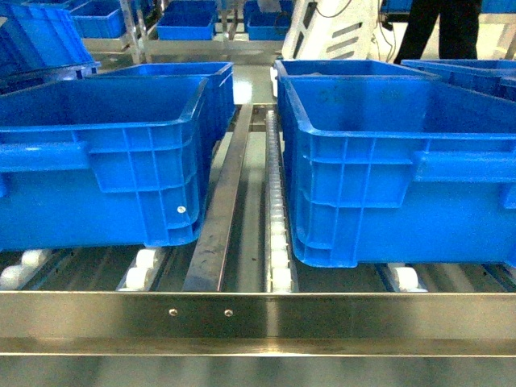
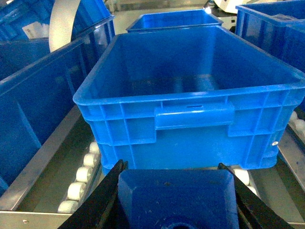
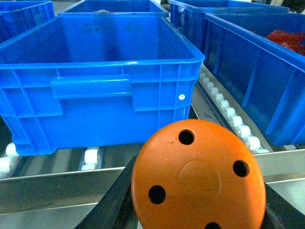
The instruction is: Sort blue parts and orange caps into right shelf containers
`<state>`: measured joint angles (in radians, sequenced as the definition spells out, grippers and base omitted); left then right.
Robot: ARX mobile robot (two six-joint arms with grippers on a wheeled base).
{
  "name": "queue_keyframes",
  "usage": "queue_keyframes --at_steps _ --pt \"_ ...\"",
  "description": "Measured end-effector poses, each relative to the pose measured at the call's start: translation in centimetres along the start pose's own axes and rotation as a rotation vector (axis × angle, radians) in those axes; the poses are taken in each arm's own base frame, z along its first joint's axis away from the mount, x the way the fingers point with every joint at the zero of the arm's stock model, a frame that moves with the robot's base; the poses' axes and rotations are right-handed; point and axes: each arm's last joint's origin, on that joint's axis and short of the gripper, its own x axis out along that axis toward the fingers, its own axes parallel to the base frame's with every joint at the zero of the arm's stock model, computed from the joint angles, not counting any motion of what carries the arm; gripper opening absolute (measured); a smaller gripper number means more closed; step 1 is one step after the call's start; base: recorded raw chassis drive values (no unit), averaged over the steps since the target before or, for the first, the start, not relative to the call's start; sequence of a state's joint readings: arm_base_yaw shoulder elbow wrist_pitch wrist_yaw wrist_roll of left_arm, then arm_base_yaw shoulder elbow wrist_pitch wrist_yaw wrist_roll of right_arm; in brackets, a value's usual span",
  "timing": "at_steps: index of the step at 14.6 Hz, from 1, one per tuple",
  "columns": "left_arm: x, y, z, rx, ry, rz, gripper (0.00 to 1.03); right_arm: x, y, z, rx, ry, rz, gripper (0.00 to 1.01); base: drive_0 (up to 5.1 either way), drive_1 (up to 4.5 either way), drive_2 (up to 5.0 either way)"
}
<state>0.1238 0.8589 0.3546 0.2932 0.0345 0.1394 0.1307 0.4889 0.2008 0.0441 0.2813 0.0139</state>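
In the left wrist view my left gripper is shut on a blue part, a box-shaped block held between the two black fingers. It hangs just in front of an empty blue crate on the steel shelf. My right gripper is shut on a round orange cap with several small holes, held before another blue crate. The head view shows both front crates, left and right, on the shelf. Neither gripper appears in the head view.
White rollers and a steel rail run between the two crates. More blue crates stand behind and beside them. One on the far right holds red-orange pieces. A person stands in the background.
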Motion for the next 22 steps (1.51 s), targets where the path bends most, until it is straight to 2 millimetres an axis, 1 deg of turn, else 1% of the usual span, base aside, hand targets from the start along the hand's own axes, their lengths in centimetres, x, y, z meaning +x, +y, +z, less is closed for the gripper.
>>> queue_keyframes --at_steps 2,3,4,5,6,7,8,9,10,11,12,14,15,16,17,18,19,20,21,22 --pt "0.0 0.0 0.0 0.000 0.000 0.000 0.44 0.0 0.0 0.1 -0.001 -0.009 0.005 0.43 0.0 0.00 0.0" --pt "0.0 0.0 0.0 0.000 0.000 0.000 0.44 0.1 0.0 0.4 -0.024 -0.112 0.100 0.43 0.0 0.00 0.0" --pt "0.0 0.0 0.0 0.000 0.000 0.000 0.44 0.1 0.2 1.3 -0.039 -0.173 0.166 0.43 0.0 0.00 0.0" --pt "0.0 0.0 0.0 0.000 0.000 0.000 0.44 0.4 0.6 2.9 -0.049 -0.224 0.203 0.43 0.0 0.00 0.0" --pt "0.0 0.0 0.0 0.000 0.000 0.000 0.44 1.3 0.9 4.9 -0.039 -0.268 0.209 0.43 0.0 0.00 0.0" --pt "0.0 0.0 0.0 0.000 0.000 0.001 0.44 2.9 1.3 7.1 -0.031 -0.323 0.200 0.43 0.0 0.00 0.0" --pt "0.0 0.0 0.0 0.000 0.000 0.000 0.44 5.3 1.8 9.2 -0.029 -0.354 0.210 0.43 0.0 0.00 0.0" --pt "0.0 0.0 0.0 0.000 0.000 0.000 0.44 8.6 2.3 11.1 -0.030 -0.349 0.197 0.46 0.0 0.00 0.0" --pt "0.0 0.0 0.0 0.000 0.000 0.000 0.44 12.6 2.8 12.2 -0.035 -0.297 0.178 0.60 0.0 0.00 0.0" --pt "0.0 0.0 0.0 0.000 0.000 0.001 0.44 15.7 3.3 11.6 -0.038 -0.237 0.135 0.75 0.0 0.00 0.0" --pt "0.0 0.0 0.0 0.000 0.000 0.001 0.44 15.8 3.2 10.7 -0.041 -0.182 0.135 0.80 0.0 0.00 0.0" --pt "0.0 0.0 0.0 0.000 0.000 0.001 0.44 15.3 3.1 9.7 -0.043 -0.158 0.134 0.86 0.0 0.00 0.0" --pt "0.0 0.0 0.0 0.000 0.000 0.001 0.44 13.4 2.8 8.6 -0.028 -0.148 0.153 0.95 0.0 0.00 0.0" --pt "0.0 0.0 0.0 0.000 0.000 0.001 0.44 10.5 2.3 8.4 0.005 -0.182 0.171 1.00 0.0 0.00 0.0" --pt "0.1 -0.1 0.2 0.001 -0.029 0.042 0.44 8.2 2.0 8.6 0.026 -0.235 0.179 0.97 0.0 0.00 0.0" --pt "0.7 -0.7 1.3 0.008 -0.083 0.098 0.44 5.9 1.7 8.0 0.033 -0.268 0.187 0.98 0.0 0.00 0.0" --pt "2.0 -0.8 3.1 0.006 -0.129 0.095 0.44 4.7 1.6 6.3 0.025 -0.223 0.199 0.98 0.0 0.00 0.0" --pt "4.0 -0.8 5.5 0.011 -0.198 0.077 0.44 4.1 1.9 4.9 0.018 -0.183 0.211 0.98 0.0 0.00 0.0" --pt "6.9 -0.7 8.1 0.011 -0.238 0.069 0.44 3.8 2.4 5.0 0.019 -0.202 0.229 0.98 0.0 0.00 0.0" --pt "10.2 -0.8 9.6 0.004 -0.209 0.024 0.44 3.6 2.8 5.5 0.023 -0.217 0.248 0.98 0.0 0.00 0.0"
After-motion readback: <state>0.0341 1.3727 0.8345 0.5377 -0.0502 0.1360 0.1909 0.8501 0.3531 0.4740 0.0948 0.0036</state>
